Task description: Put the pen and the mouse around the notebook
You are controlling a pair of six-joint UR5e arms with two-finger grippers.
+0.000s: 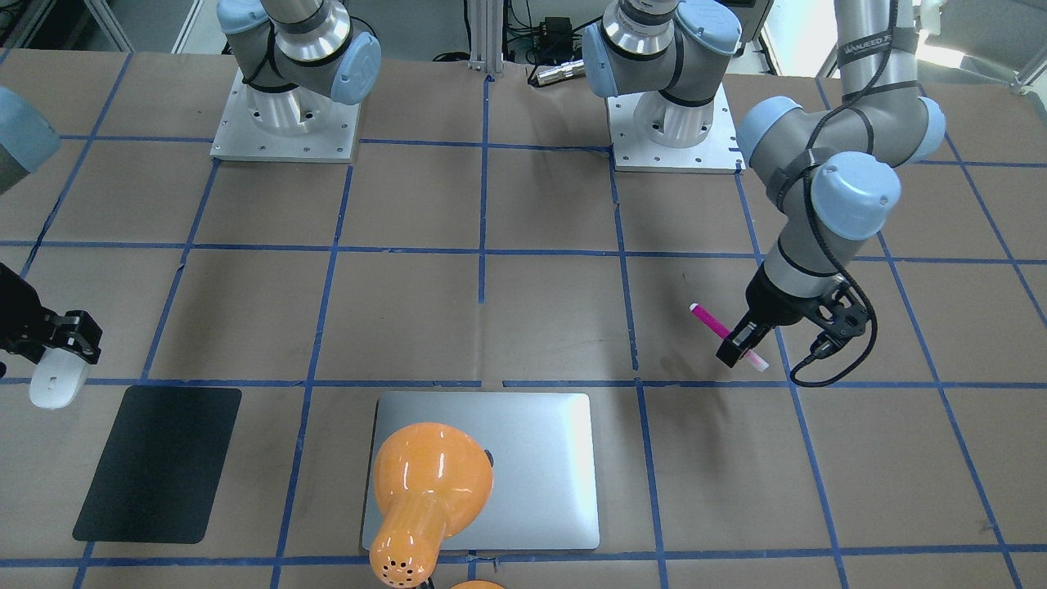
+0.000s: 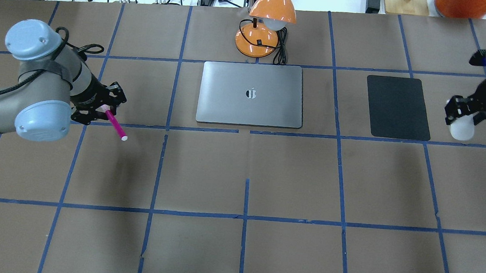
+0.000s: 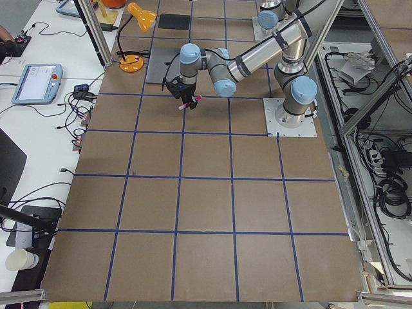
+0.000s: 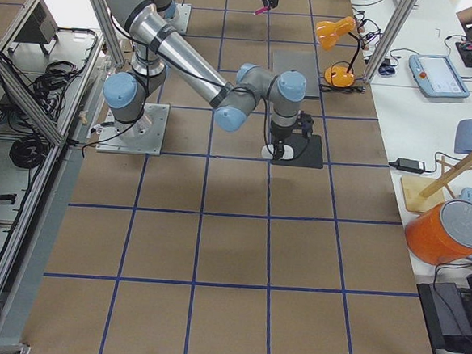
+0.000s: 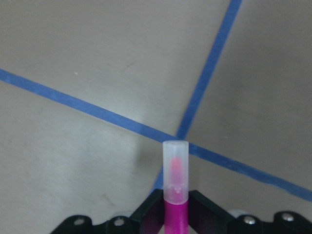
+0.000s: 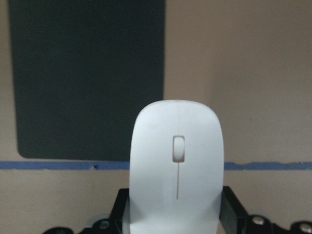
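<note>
The silver notebook point(image 2: 229, 95) lies shut at the table's far middle, also visible in the front view point(image 1: 540, 466). My left gripper point(image 2: 103, 107) point(image 1: 740, 339) is shut on the magenta pen point(image 2: 115, 126) point(image 1: 710, 321) point(image 5: 175, 195), well to the left of the notebook. The pen's pale cap end sticks out past the fingers in the left wrist view. My right gripper point(image 2: 461, 114) point(image 1: 69, 337) is shut on the white mouse point(image 2: 462, 130) point(image 1: 57, 384) point(image 6: 176, 165), far to the right of the notebook.
A black mat point(image 2: 397, 107) point(image 1: 159, 462) point(image 6: 87, 73) lies between the notebook and the mouse. An orange desk lamp point(image 2: 273, 5) point(image 1: 425, 491) stands behind the notebook, its head leaning over it. Blue tape lines grid the brown table.
</note>
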